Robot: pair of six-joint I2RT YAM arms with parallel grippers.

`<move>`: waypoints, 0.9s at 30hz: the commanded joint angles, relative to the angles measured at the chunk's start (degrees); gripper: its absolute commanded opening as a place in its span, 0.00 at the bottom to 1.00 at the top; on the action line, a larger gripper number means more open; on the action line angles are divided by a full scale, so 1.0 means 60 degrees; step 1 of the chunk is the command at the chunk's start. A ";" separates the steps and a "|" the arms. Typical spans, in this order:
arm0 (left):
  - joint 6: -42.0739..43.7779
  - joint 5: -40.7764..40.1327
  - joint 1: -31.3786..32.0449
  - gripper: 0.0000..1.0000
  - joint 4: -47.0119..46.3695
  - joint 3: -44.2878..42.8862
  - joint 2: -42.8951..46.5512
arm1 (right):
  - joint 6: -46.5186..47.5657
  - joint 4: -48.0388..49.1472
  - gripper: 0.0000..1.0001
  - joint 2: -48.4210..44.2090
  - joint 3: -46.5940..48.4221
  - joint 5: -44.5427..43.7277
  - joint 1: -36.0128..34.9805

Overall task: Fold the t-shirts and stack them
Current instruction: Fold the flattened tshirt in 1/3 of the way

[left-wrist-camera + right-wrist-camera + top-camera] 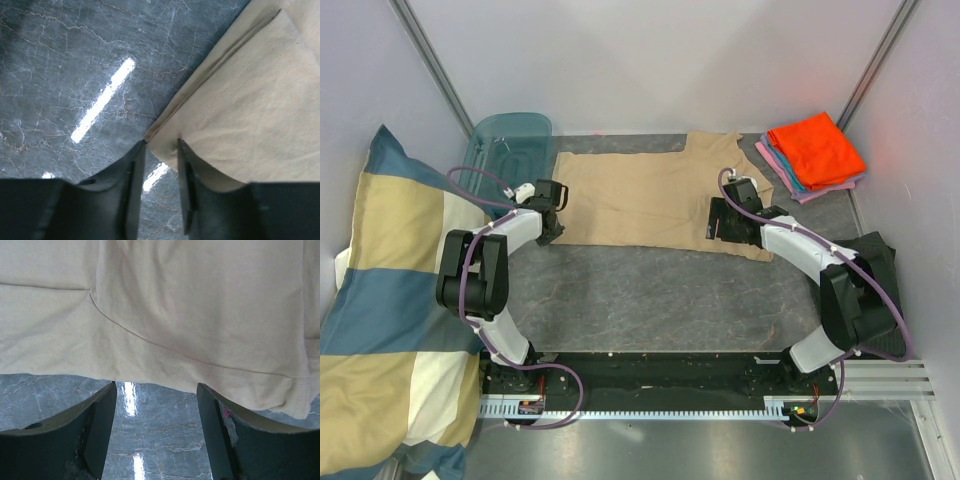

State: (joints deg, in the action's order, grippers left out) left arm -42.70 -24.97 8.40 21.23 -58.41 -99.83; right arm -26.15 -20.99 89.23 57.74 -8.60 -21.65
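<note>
Lower folded shirts [767,153] mostly hidden under orange shirt [817,148].

The flat t-shirt [650,195] is tan. The folded t-shirts [817,150] are orange, blue and pink. The pillow [380,300] has blue and cream checks. The table [660,300] is grey marble.

The spread t-shirt [650,200] lies across the far middle of the table [660,300], folded t-shirts [815,152] stacked far right, pillow [390,290] left.
</note>
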 commanded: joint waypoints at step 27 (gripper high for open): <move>-0.0940 0.0074 -0.0024 0.02 0.1178 0.1033 0.1271 | -0.0329 0.0379 0.73 0.0670 0.0133 0.0130 -0.0069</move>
State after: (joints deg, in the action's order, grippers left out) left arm -45.58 -24.82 8.43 25.80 -54.24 -95.44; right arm -27.31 -20.14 92.86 57.25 -8.12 -21.65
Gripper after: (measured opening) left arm 0.034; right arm 0.734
